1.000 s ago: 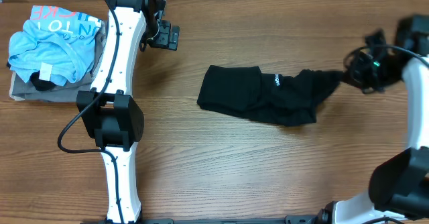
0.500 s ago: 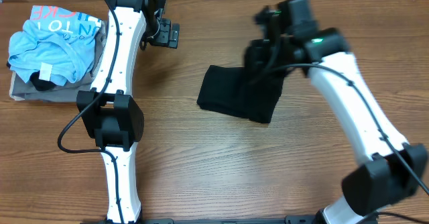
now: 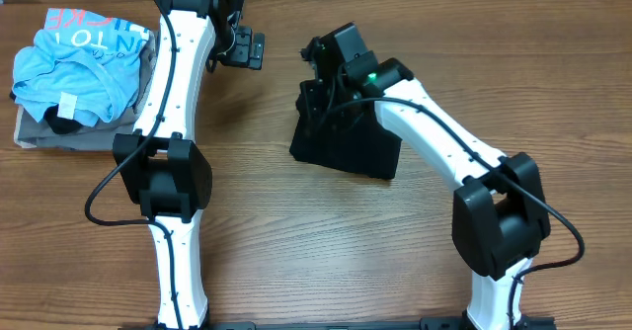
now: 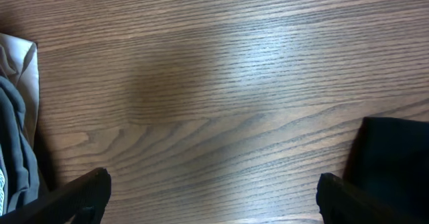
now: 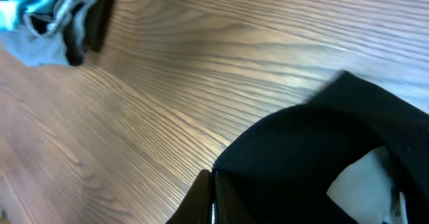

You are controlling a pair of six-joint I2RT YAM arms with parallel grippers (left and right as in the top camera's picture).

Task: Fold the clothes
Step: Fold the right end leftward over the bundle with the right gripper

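The black garment [image 3: 348, 152] lies on the table mid-centre, doubled into a compact block. My right gripper [image 3: 316, 95] is over its far left part. In the right wrist view its fingers [image 5: 213, 198] are shut on a top edge of the black garment [image 5: 315, 150], with a white label [image 5: 365, 177] showing on the cloth. My left gripper [image 3: 243, 49] is open and empty over bare table, to the left of the garment. In the left wrist view its fingers [image 4: 214, 204] are wide apart and the garment's edge [image 4: 395, 160] shows at the right.
A light blue printed T-shirt [image 3: 79, 58] lies on a folded grey-tan garment [image 3: 69, 137] at the table's far left; grey cloth [image 4: 13, 157] shows in the left wrist view. The left arm's base stands at front left.
My right arm has swept from the far right to the left, carrying the garment's right end over onto its left half. The garment now looks shorter. The left arm has not moved.
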